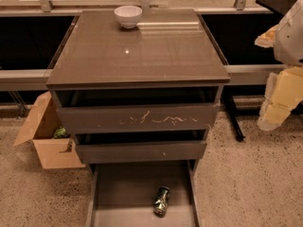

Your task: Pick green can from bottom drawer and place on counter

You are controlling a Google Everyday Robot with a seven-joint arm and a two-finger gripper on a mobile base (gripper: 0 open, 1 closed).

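Observation:
The green can (161,201) lies on its side on the floor of the open bottom drawer (123,188), right of the middle and near the front. The glossy grey-brown counter (137,51) tops the cabinet above it. My gripper (280,100) hangs at the right edge of the camera view, beside the cabinet and higher than the counter. It is well above and to the right of the can and holds nothing that I can see.
A white bowl (128,16) stands at the back of the counter. The white-scratched drawer (137,118) and a slimmer drawer (141,151) jut out above the bottom one. An open cardboard box (47,136) sits on the floor at left. A black table leg (234,117) stands at right.

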